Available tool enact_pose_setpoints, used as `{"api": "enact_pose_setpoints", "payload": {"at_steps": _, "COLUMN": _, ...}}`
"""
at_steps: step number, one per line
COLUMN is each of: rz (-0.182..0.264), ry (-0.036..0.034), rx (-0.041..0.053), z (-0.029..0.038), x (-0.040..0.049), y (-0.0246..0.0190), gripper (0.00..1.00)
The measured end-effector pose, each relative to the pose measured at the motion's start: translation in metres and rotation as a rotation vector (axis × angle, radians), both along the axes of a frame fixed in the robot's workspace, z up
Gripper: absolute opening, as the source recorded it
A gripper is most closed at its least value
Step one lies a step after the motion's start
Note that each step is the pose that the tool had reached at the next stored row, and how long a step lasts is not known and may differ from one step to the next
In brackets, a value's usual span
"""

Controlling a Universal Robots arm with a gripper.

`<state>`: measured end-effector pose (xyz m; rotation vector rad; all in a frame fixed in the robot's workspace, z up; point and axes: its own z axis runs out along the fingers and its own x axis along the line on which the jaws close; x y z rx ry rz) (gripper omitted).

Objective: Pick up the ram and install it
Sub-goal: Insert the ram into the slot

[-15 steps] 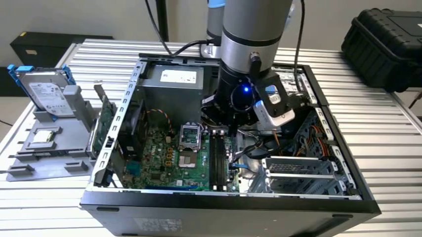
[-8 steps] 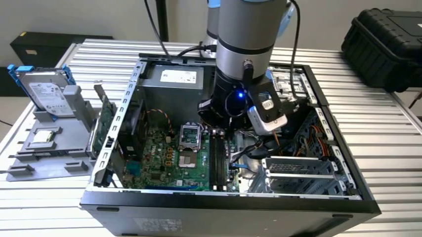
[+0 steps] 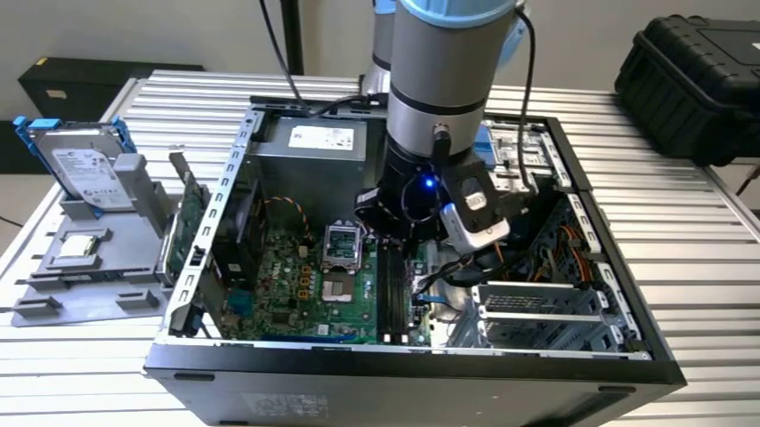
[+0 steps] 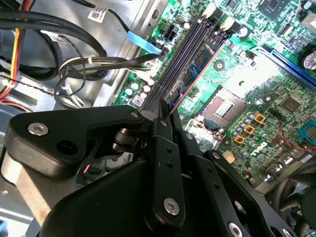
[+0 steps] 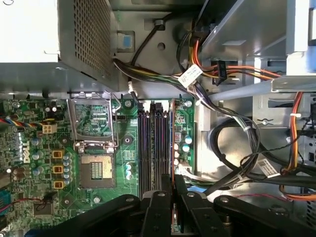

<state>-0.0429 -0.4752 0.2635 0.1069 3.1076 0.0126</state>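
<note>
My gripper (image 5: 173, 200) is down inside the open computer case (image 3: 392, 356), shut on the ram (image 5: 172, 148). In both wrist views the ram shows edge-on as a thin stick with a reddish edge (image 4: 197, 78), running out from between the black fingers (image 4: 160, 148). It hangs lengthwise just over the row of black memory slots (image 5: 153, 148) on the green motherboard (image 5: 98, 207), beside the processor socket (image 5: 94, 170). I cannot tell whether it touches a slot. In the exterior view the arm's wrist (image 3: 433, 187) stands over the board's middle and hides the fingers.
Bundled cables (image 5: 232, 148) and a metal drive cage (image 3: 535, 311) crowd one side of the slots, with the power supply (image 3: 327, 138) behind. Outside the case, on the exterior view's left, a hard drive (image 3: 84, 165) and a green card (image 3: 184, 222) stand on a grey holder.
</note>
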Motion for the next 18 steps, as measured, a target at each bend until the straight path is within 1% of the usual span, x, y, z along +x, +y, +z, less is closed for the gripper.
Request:
{"api": "enact_pose_setpoints", "payload": {"at_steps": 2, "rz": -0.001, "ry": 0.0042, "rx": 0.0000, "z": -0.0029, "x": 0.0000, "y": 0.0000, "gripper": 0.00}}
{"api": "enact_pose_setpoints", "payload": {"at_steps": 3, "rz": -0.001, "ry": 0.0049, "rx": 0.0000, "z": -0.0041, "x": 0.0000, "y": 0.0000, "gripper": 0.00}}
{"api": "enact_pose_setpoints", "payload": {"at_steps": 8, "rz": -0.001, "ry": 0.0049, "rx": 0.0002, "z": -0.0052, "x": 0.0001, "y": 0.0001, "gripper": 0.00}}
{"api": "enact_pose_setpoints", "payload": {"at_steps": 12, "rz": -0.001, "ry": 0.0056, "rx": -0.0002, "z": -0.0117, "x": 0.0004, "y": 0.0001, "gripper": 0.00}}
{"api": "enact_pose_setpoints", "payload": {"at_steps": 14, "rz": 0.000, "ry": 0.0072, "rx": -0.0003, "z": -0.0153, "x": 0.0009, "y": 0.0001, "gripper": 0.00}}
{"api": "enact_pose_setpoints", "payload": {"at_steps": 18, "rz": 0.004, "ry": 0.0074, "rx": -0.0002, "z": -0.0223, "x": 0.0013, "y": 0.0001, "gripper": 0.00}}
